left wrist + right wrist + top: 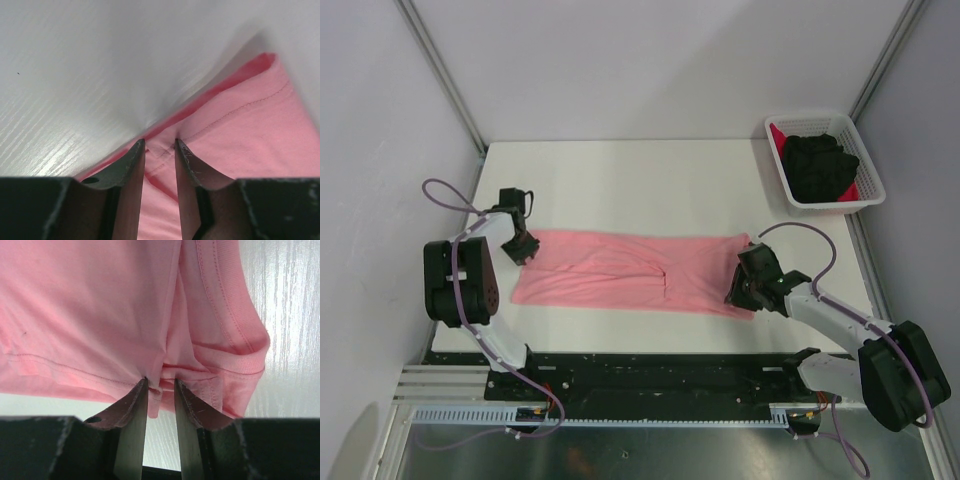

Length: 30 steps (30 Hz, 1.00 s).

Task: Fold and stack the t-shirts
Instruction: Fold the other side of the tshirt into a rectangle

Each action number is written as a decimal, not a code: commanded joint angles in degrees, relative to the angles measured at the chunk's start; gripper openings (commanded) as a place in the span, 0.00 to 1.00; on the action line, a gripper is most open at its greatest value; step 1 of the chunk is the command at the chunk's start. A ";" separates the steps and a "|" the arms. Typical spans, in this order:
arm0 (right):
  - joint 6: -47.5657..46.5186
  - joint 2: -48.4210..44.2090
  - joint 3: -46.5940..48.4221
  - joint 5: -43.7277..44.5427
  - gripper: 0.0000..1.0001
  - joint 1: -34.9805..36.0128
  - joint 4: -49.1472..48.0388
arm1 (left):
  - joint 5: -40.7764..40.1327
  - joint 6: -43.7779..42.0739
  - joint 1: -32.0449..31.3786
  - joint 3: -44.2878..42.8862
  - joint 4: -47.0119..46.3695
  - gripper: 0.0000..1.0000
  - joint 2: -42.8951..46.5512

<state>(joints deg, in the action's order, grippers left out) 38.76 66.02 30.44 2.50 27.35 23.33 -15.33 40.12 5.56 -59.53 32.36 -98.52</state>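
The salmon-pink t-shirt [620, 270] lies as a long band across the near half of the white table [620, 180]. My left gripper [520, 246] is at its left end, part open around the hemmed edge, which shows between its tips in the left wrist view [160, 142] as pink cloth [240, 135]. My right gripper [740, 290] is at the right end, shut on bunched cloth in the right wrist view [161, 381], where the shirt [90, 305] gathers at the tips. The black t-shirt [818, 165] lies crumpled on the bright red one [778, 135] in the basket.
The white lattice basket [812, 119] stands at the far right corner of the table. Grey walls with metal posts close in the back and both sides. The table's near edge runs just below the shirt.
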 commanded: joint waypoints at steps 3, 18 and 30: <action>-0.71 0.24 -0.35 0.19 0.32 -0.29 -1.43 | -1.88 0.29 1.06 -0.79 0.03 0.35 0.17; -0.71 0.70 -0.61 0.36 0.32 -0.37 -1.75 | -3.16 -0.82 1.62 -2.14 0.40 0.00 2.07; -0.54 1.60 -1.47 0.54 0.32 -0.84 -2.30 | -4.51 -0.37 2.88 -2.34 1.54 0.00 3.93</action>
<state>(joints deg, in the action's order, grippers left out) 38.79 66.85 29.78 2.48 26.87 22.11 -16.91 40.01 7.53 -59.81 33.67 -97.17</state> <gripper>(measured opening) 0.322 0.003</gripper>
